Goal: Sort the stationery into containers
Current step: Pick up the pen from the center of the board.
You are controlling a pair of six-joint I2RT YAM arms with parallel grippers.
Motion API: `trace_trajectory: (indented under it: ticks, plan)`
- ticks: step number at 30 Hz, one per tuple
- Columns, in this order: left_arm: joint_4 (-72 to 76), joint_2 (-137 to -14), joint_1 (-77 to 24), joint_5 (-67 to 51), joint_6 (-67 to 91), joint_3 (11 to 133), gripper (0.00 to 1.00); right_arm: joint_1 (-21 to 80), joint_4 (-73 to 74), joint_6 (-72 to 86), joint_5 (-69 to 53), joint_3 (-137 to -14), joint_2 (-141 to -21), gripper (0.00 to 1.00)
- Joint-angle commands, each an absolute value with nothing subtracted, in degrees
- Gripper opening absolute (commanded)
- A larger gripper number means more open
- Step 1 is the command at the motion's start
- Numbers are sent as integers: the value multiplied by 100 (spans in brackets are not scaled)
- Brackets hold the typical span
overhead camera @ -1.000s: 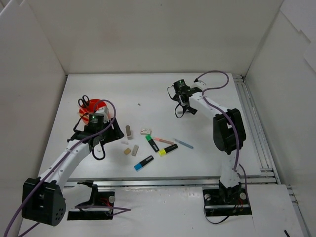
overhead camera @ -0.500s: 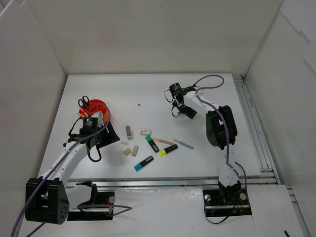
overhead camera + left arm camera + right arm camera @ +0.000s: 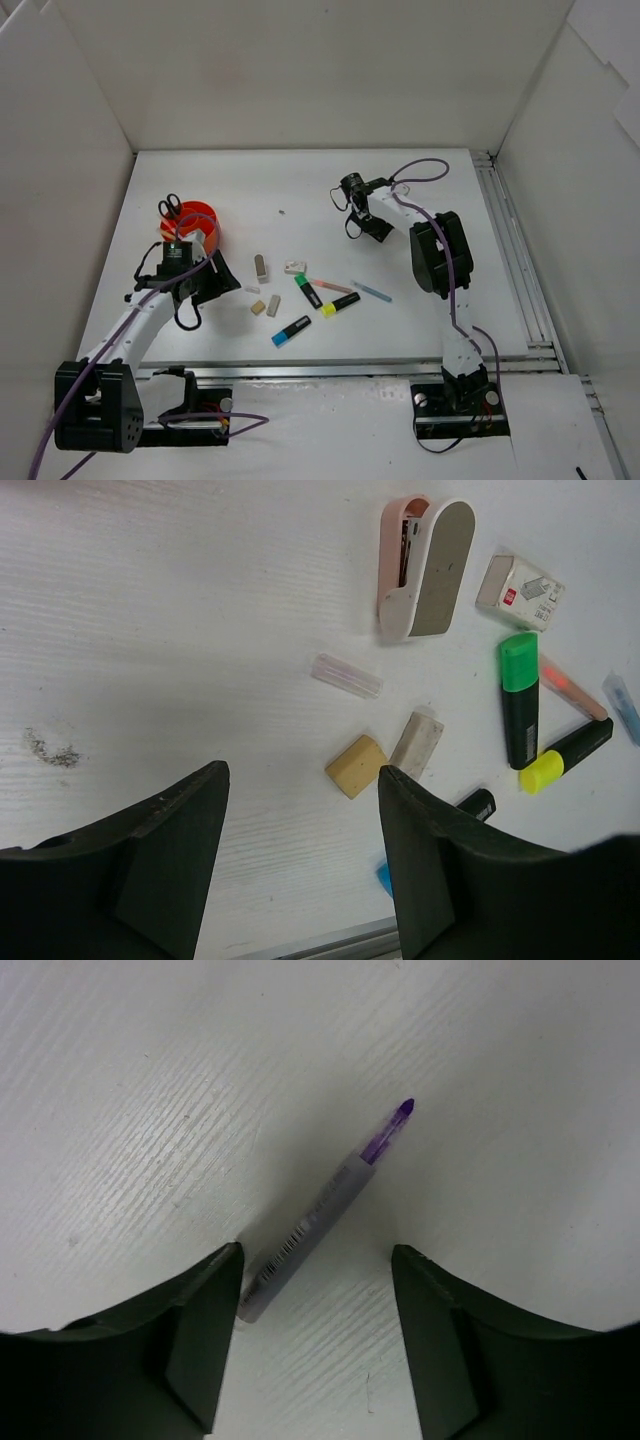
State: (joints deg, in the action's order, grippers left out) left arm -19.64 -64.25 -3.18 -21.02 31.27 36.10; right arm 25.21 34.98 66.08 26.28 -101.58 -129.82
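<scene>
The round orange-red holder [image 3: 195,218] stands at the left with black-handled scissors [image 3: 169,207] in it. My left gripper [image 3: 208,284] [image 3: 300,772] is open and empty, just right of the holder and above the table. Ahead of it lie a yellow eraser [image 3: 356,766], a beige eraser [image 3: 416,745], a clear cap [image 3: 345,675], a pink-beige stapler [image 3: 425,565], a boxed eraser [image 3: 520,580], a green highlighter [image 3: 518,705] and a yellow highlighter [image 3: 565,755]. My right gripper [image 3: 357,228] [image 3: 315,1252] is open, low over a purple-tipped pen [image 3: 320,1215] lying between its fingers.
A blue highlighter [image 3: 291,330], a pink pen [image 3: 330,285] and a blue pen [image 3: 371,291] lie mid-table. White walls enclose the table on three sides. A metal rail [image 3: 515,260] runs along the right edge. A small speck [image 3: 281,212] lies at the centre back.
My left gripper has drawn back from the holder, to the left and nearer the table's front. My right gripper has lowered toward the table, staying over the purple pen.
</scene>
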Motion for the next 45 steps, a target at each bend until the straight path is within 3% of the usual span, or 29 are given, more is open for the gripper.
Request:
trace_trajectory:
  ticks: [1, 10, 14, 18, 29, 36, 37, 39, 42, 45]
  plan:
    - [-1784, -6249, -264, -2180, 3006, 3691, 56, 2505, 3718, 6926, 2848, -10117, -12859, 53]
    - [-1837, -6056, -211, -2092, 3015, 3656, 56, 2408, 3709, 6329, 2812, -9695, -12709, 26]
    - [-1925, -5924, -211, -1925, 3050, 3647, 56, 2408, 3683, 6091, 2839, -9466, -12665, 18]
    - [-1942, -5862, -211, -1828, 3050, 3639, 57, 2408, 3307, 5312, 2786, -9308, -12578, 0]
    - [-2056, -6239, -351, -1592, 3348, 3919, 57, 3093, 161, 734, 2504, -7921, -10338, 0]
    - [-2241, -7337, -659, -1574, 3754, 4499, 48, 3190, -624, 440, 2980, -7023, -9475, 0]
    - [-2215, -7391, -772, -1582, 3318, 4622, 48, 3164, -633, 396, 2936, -6970, -9431, 0]
    - [-2337, -7531, -843, -1417, 3033, 4789, 58, 3182, -703, 273, 2865, -6804, -9300, 0]
    - [-3240, -7769, -844, -836, 3846, 5167, 56, 3173, -703, 202, 3119, -6627, -9089, 0]
    - [-3138, -7857, -984, -993, 4814, 5028, 55, 3147, -773, 255, 3523, -6425, -8852, 0]
